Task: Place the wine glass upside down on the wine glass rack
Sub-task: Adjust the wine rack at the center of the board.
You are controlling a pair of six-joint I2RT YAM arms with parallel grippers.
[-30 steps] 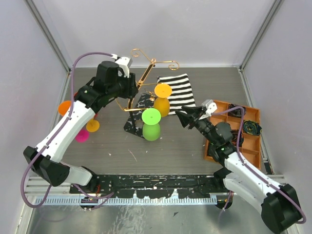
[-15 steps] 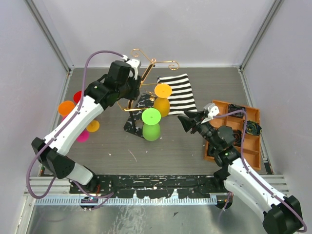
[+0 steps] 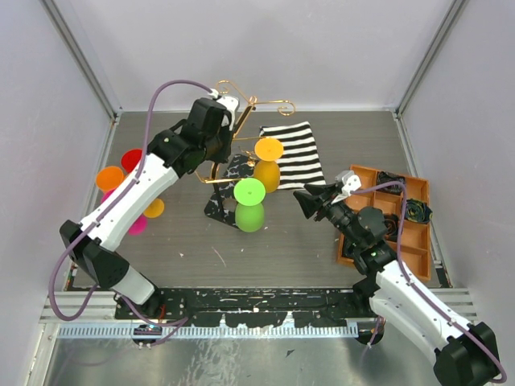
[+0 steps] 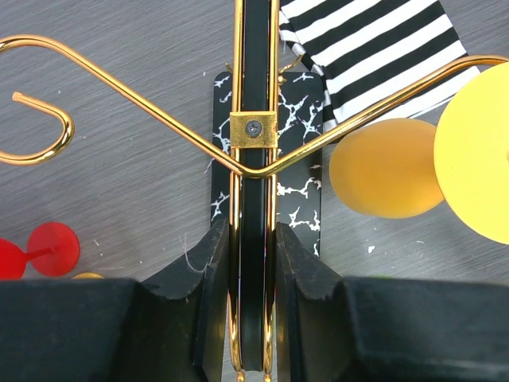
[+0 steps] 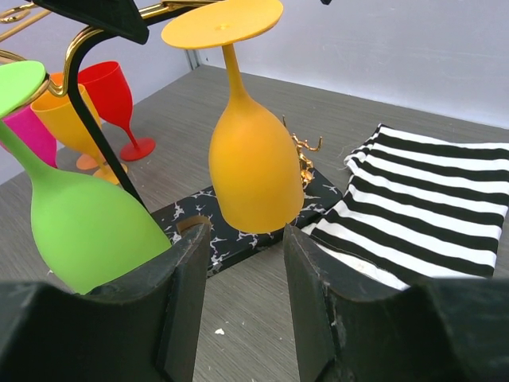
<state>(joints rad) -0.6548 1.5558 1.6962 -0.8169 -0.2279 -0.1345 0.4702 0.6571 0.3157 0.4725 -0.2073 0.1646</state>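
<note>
The wine glass rack (image 3: 248,110) is a gold wire stand on a black marbled base (image 3: 219,205). An orange wine glass (image 3: 267,173) and a green one (image 3: 250,215) hang upside down from its arms. My left gripper (image 3: 224,133) sits at the top of the stand. In the left wrist view its fingers (image 4: 211,267) press both sides of the rack's gold-edged upright (image 4: 253,129). My right gripper (image 3: 304,199) is to the right of the rack, open and holding nothing. The orange glass (image 5: 253,167) hangs just beyond its fingertips (image 5: 191,270).
Several loose wine glasses stand at the left: red (image 3: 131,158), orange (image 3: 110,178), pink (image 3: 135,223) and yellow-orange (image 3: 153,207). A black-and-white striped cloth (image 3: 299,149) lies behind the rack. An orange parts tray (image 3: 406,221) sits at the right.
My left gripper has stayed at the top of the rack and its fingers have closed on the upright. The right arm drew back slightly, then held still.
</note>
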